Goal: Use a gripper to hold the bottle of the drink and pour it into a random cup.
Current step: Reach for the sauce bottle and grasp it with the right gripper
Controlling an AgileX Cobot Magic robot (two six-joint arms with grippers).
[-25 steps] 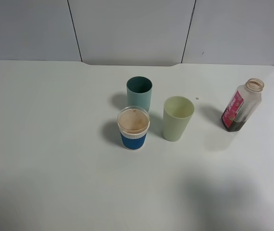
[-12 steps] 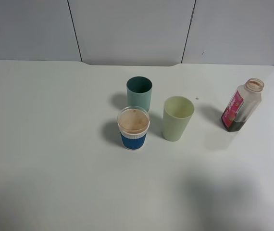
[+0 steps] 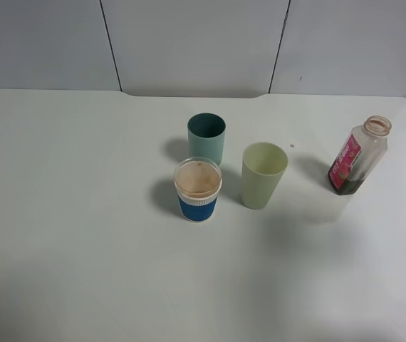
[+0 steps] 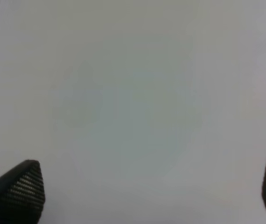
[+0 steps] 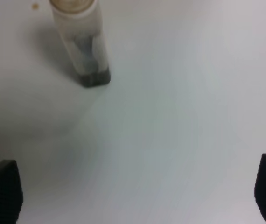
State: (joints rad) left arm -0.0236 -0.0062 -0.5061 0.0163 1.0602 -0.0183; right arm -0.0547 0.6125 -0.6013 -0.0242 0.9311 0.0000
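Note:
The bottle [image 3: 358, 157] stands upright and capless at the table's right, with the dark drink [image 3: 347, 187] low inside it. The pale yellow-green cup [image 3: 263, 175] stands upright to its left. Neither gripper shows in the exterior high view. In the right wrist view my right gripper [image 5: 135, 191] is open, its fingertips [image 5: 2, 191] wide apart, and the bottle [image 5: 81, 46] stands ahead of it, well apart, with the drink [image 5: 94, 78] at its base. My left gripper [image 4: 147, 191] is open over bare table, nothing between its fingertips [image 4: 18, 191].
A dark teal cup [image 3: 206, 137] stands behind a blue-sleeved clear cup [image 3: 198, 189] with brownish residue, both just left of the yellow-green cup. The white table [image 3: 82, 214] ends at a grey panelled wall behind. A small dark speck [image 3: 292, 147] lies near the cup.
A faint shadow on the table's near right has shifted up toward the cups and bottle. The bottle and cups have not moved.

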